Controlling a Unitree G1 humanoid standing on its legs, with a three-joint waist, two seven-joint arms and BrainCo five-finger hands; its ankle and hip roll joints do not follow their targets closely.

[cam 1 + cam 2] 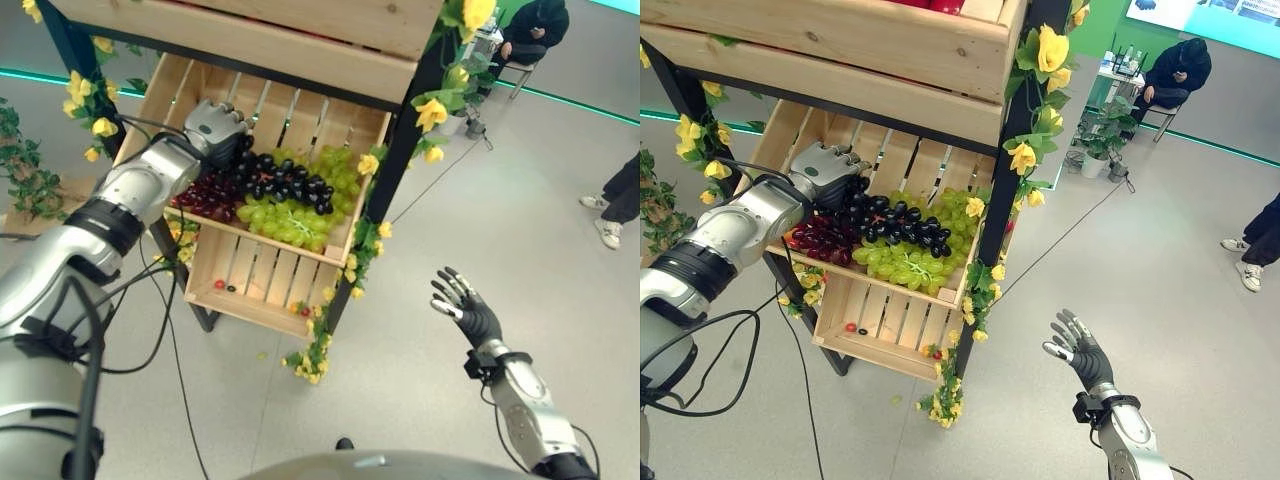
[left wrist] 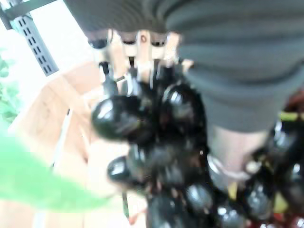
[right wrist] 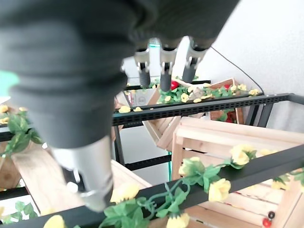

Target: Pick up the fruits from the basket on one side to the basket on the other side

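From the left eye view, I see my left hand reached into the middle wooden crate of a slatted stand trimmed with yellow flowers. The hand rests at the near end of a bunch of black grapes, which lies between red grapes and green grapes. My right hand hangs over bare floor, well apart from the stand, fingers straight and spread, holding nothing.

The right eye view shows the same reach; a lower crate beneath holds a few loose berries. Two people are at the far right, one seated.

In the left wrist view, black grapes press right against my fingers, which point down into the cluster. The tips are buried among the berries, so I cannot tell whether they have closed on it.

The right wrist view shows that hand's fingers extended, empty, with the stand beyond.

I judge this to be the releasing step. Next I need to let go of the black bunch fully, then lift the empty hand clear of the crate wall.
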